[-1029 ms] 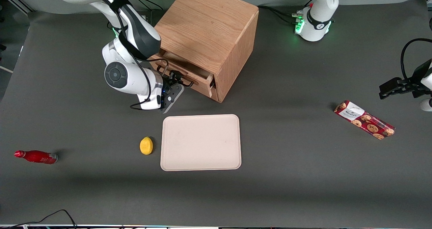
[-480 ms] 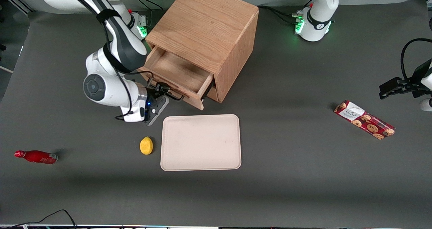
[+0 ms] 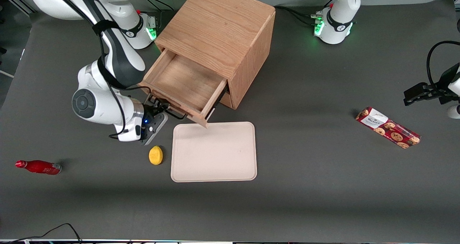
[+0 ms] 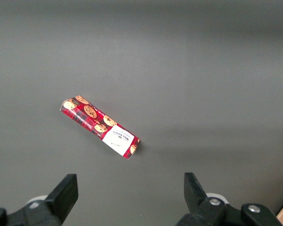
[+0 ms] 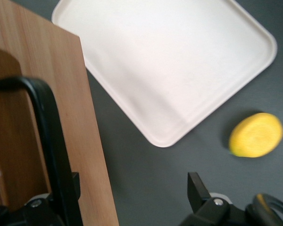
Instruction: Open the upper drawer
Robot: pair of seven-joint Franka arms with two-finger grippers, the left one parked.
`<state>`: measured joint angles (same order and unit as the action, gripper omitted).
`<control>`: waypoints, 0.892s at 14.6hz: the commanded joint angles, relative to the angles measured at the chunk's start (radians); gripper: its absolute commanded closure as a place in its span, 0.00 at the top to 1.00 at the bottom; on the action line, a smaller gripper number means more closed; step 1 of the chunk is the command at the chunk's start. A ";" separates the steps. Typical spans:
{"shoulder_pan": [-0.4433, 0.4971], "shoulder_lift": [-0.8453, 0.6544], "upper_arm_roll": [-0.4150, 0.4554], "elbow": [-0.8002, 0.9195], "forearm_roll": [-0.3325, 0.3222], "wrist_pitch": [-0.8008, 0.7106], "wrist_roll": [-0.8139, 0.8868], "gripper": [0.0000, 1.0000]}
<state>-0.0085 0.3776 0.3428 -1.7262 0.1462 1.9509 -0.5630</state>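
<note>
The light oak cabinet point(image 3: 219, 24) stands far from the front camera. Its upper drawer point(image 3: 181, 80) is pulled well out, and its shallow wooden tray shows empty. The thin black bar handle point(image 3: 171, 111) is on the drawer's wooden front. My right gripper point(image 3: 160, 110) is at that handle, in front of the drawer. In the right wrist view the handle point(image 5: 49, 127) runs along the drawer front point(image 5: 28, 94) against one finger point(image 5: 74, 188). The other finger point(image 5: 195, 188) stands far apart over the table, so the gripper point(image 5: 134, 188) is open. The lower drawer is mostly hidden under the upper one.
A beige tray point(image 3: 214, 152) lies just in front of the open drawer and shows in the right wrist view point(image 5: 179, 56). A yellow lemon point(image 3: 155, 155) lies beside the tray, close to my gripper. A red bottle point(image 3: 37, 166) lies toward the working arm's end, a cookie box point(image 3: 388, 127) toward the parked arm's.
The upper drawer has slid from barely open to well out of the cabinet, toward the front camera. My right gripper has moved with the handle, toward the lemon.
</note>
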 commanded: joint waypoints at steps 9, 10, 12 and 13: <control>0.012 0.216 -0.125 0.468 -0.050 -0.254 -0.132 1.00; 0.015 0.218 -0.123 0.496 -0.050 -0.283 -0.130 1.00; 0.019 0.192 -0.123 0.528 -0.050 -0.332 -0.127 1.00; 0.019 0.157 -0.122 0.540 -0.050 -0.364 -0.121 1.00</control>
<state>-0.0064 0.5533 0.2318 -1.2627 0.1119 1.6612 -0.6788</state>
